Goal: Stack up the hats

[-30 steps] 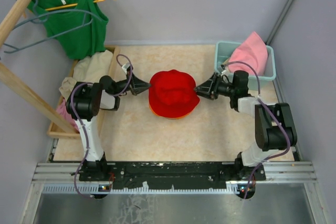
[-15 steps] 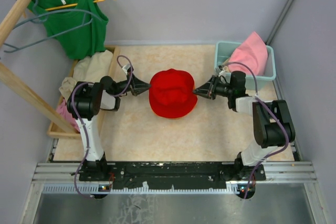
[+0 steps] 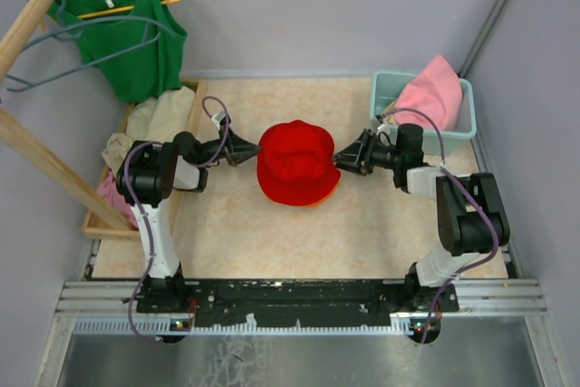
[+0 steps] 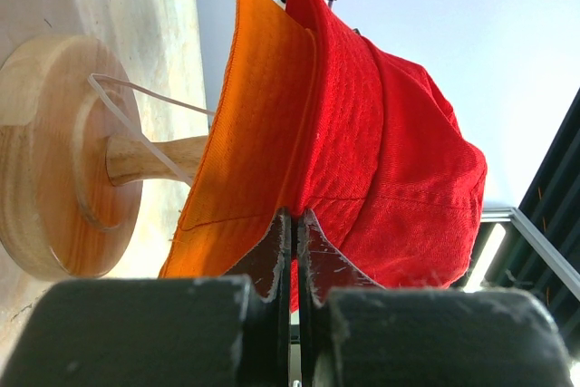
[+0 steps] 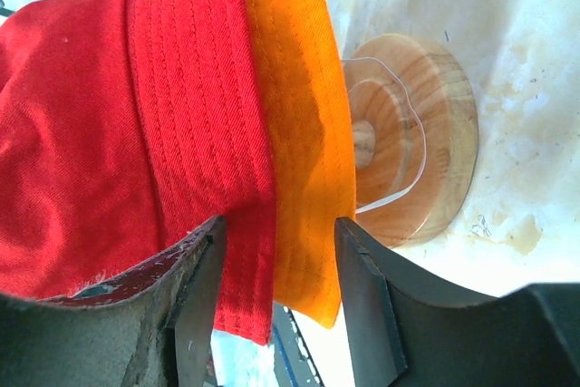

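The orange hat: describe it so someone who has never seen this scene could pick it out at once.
At the middle of the tan table, a wooden stand carries two bucket hats. The orange hat is the lower one, nearer the stand's base. The red hat covers it, so from above only a sliver of orange brim shows.

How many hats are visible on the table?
2: the red hat over the orange hat, both on the wooden stand. Others may hide among the side cloths.
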Robot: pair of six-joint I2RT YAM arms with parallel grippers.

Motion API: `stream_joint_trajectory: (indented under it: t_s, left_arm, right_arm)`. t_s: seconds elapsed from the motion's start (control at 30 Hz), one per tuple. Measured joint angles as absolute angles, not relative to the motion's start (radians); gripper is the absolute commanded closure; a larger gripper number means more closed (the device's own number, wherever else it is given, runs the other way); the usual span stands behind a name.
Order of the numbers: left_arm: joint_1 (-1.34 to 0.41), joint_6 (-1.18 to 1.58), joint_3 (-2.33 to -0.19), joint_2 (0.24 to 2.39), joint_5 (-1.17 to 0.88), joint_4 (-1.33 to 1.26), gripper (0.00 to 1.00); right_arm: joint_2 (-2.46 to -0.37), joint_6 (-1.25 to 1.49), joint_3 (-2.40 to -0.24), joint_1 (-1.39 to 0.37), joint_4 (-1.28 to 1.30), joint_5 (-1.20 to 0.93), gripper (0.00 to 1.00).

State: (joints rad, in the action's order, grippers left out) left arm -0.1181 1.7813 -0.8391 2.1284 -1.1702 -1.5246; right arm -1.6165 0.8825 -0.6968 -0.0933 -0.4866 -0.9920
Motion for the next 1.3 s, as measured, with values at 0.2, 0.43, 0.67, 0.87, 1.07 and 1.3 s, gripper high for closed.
stream_joint_trajectory:
  t_s: [0.2,0.43,0.67,0.87,1.07,1.3]
  left_arm:
    - [-0.118,1.782,-0.839,2.129,-1.17,-1.525,1.0]
    - [-0.118,1.782,-0.839,2.133,-1.17,-1.525,1.0]
    - [-0.118,1.781,-0.839,2.133,-1.169,-1.525,1.0]
    - [-0.118,1.782,-0.839,2.136,-1.169,-1.525,1.0]
    - [-0.118,1.784,-0.839,2.156,-1.169,-1.525,1.0]
    - [-0.118,1.787,-0.839,2.164,-1.169,-1.525,1.0]
  right_arm:
    - [-1.618,0.976,-0.696,-0.096,-0.576,-1.005,0.46]
    - [-1.639,1.124,-0.694,-0.097,-0.765,-1.029,0.55]
    - [-1.703,1.198,-0.674,-0.104,-0.858,-1.039,0.99]
    - [-1.645,1.081,-0.673,-0.105,-0.699,-1.012,1.0]
    - [-1.548,0.852,-0.675,-0.105,-0.397,-0.922,1.0]
    - [-1.475,0.617,-0.699,-0.109,-0.07,-0.757,1.0]
